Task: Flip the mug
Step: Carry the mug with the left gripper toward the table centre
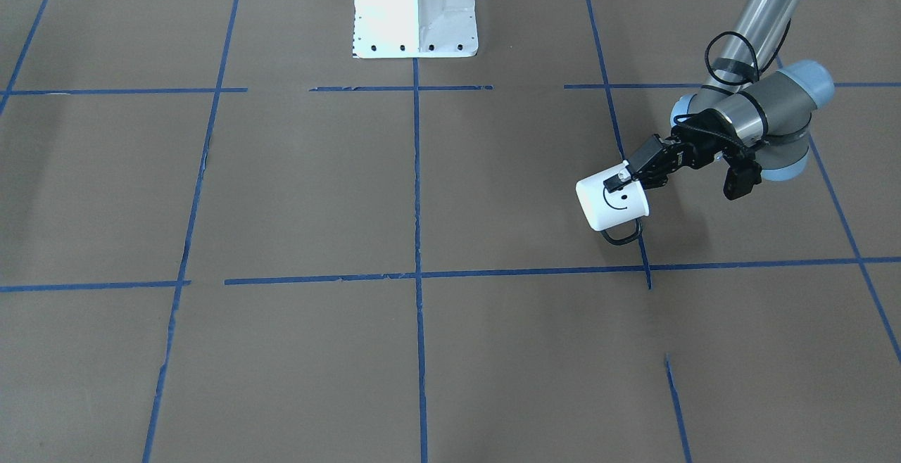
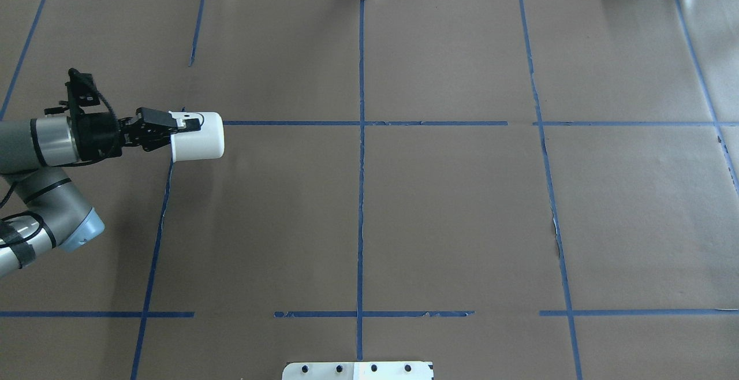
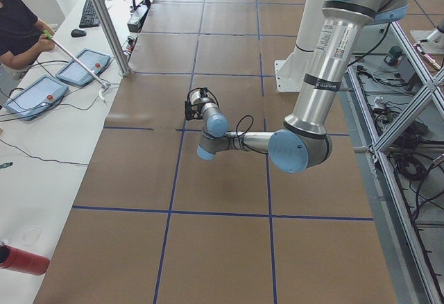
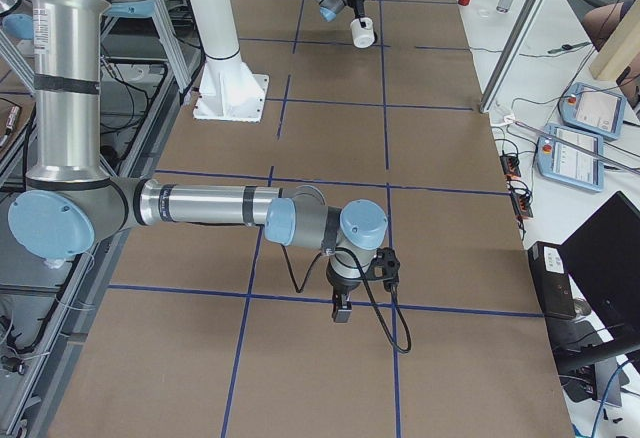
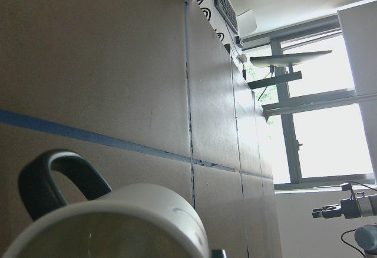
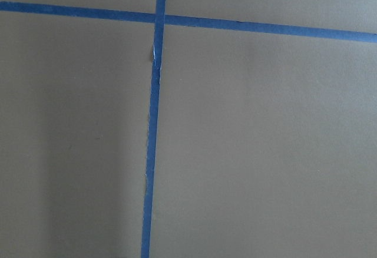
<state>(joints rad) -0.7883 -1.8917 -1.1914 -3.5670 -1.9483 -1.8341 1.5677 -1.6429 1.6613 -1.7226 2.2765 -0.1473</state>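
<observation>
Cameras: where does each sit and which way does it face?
Front-facing: across the table, facing the robot base; left gripper holding the mug.
Overhead: behind the robot, looking down; left arm.
Exterior left: table's left end; left arm near.
Exterior right: table's right end; right arm near.
Left wrist: past the mug's rim, along the table.
Right wrist: down at blue tape.
Shared: front-facing and overhead show the mug.

The left arm [image 2: 49, 140] reaches in low, its forearm and wrist nearly level. The left gripper [image 1: 623, 176] points sideways, its fingers clamped on the rim of the mug [image 1: 611, 199], which it holds on its side. The right arm [image 4: 200, 203] stretches out level, its wrist bent so the right gripper [image 4: 342, 310] points straight down; whether its jaws are parted cannot be told.
</observation>
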